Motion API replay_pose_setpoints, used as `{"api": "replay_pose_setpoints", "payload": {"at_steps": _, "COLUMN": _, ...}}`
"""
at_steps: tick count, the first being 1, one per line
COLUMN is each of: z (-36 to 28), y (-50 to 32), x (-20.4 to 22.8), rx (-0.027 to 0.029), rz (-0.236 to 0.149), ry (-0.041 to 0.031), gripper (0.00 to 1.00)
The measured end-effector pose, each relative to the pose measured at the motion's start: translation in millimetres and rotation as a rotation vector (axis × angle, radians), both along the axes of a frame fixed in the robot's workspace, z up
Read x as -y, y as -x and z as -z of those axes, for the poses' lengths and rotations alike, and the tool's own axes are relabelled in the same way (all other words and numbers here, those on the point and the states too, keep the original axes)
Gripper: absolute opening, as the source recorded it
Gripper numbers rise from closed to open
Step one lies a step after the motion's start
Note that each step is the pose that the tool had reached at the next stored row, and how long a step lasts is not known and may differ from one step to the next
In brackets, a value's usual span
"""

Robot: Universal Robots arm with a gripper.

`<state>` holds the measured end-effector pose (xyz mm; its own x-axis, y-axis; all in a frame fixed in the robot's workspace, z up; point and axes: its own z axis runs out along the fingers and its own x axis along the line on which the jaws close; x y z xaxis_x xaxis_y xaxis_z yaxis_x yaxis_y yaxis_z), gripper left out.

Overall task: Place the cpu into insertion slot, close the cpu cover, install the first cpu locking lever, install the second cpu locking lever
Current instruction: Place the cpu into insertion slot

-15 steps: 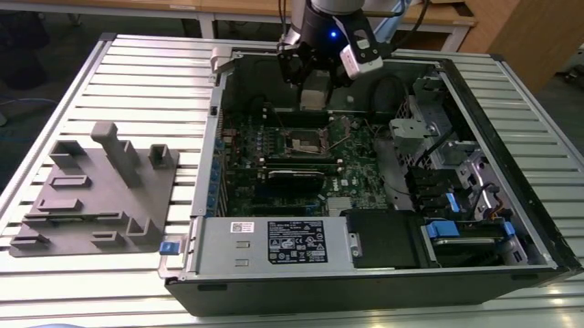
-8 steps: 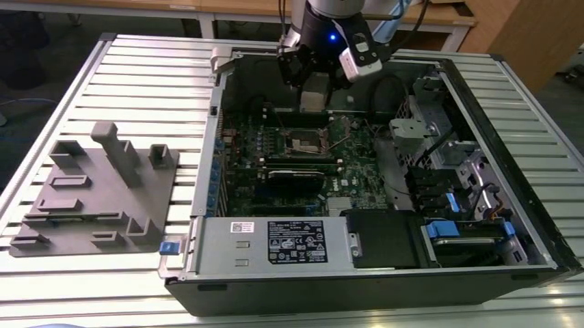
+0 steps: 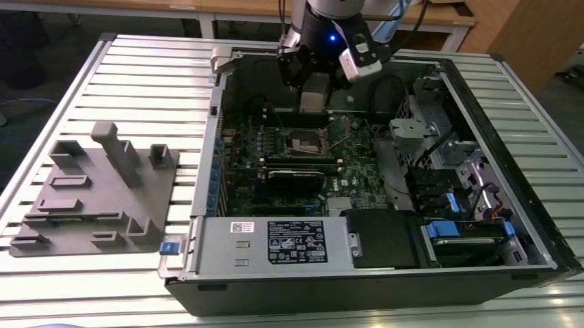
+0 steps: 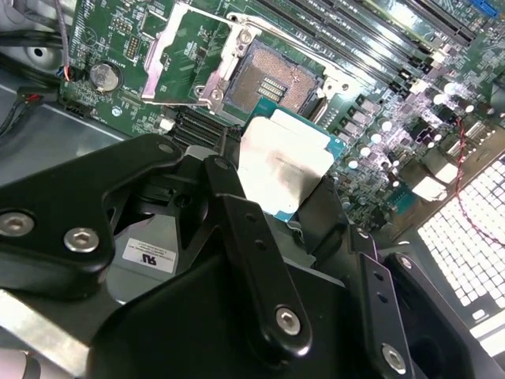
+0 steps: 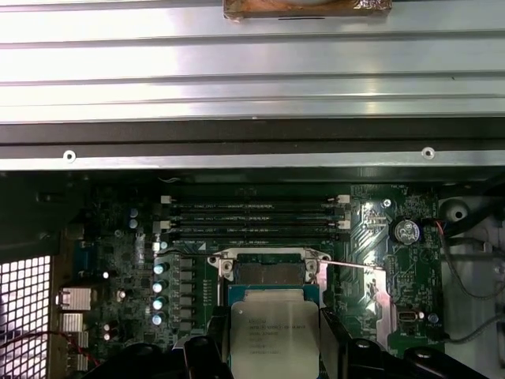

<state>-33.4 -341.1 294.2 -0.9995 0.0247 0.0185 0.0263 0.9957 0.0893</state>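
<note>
My gripper (image 3: 313,102) hangs inside the open computer case, just behind the insertion slot (image 3: 306,141) on the green board. It is shut on the cpu (image 4: 284,167), a flat square chip with a silver-grey top, clamped between the black fingers (image 4: 237,205). In both wrist views the chip hovers a little short of the slot (image 4: 272,83), apart from it. The socket (image 5: 264,272) lies bare, with its dark contact field showing. The cpu cover (image 4: 175,55), a silver frame with a cut-out centre, stands flipped open beside the socket. In the first wrist view the cpu (image 5: 272,339) is level.
The case walls (image 3: 212,137) ring the board. Memory slots (image 5: 252,221) run along one side of the socket, capacitors (image 5: 160,292) along another. Drive bays and cables (image 3: 447,178) fill the exterior view's right. A grey fixture (image 3: 100,184) lies on the slatted table at that view's left.
</note>
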Motion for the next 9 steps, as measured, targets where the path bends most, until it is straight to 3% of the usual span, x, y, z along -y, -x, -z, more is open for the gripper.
{"api": "replay_pose_setpoints", "payload": {"at_steps": 9, "z": 5.7, "y": 0.0, "x": 0.0, "rx": -0.0003, "rz": 0.0, "ry": 0.0005, "gripper": 0.54}}
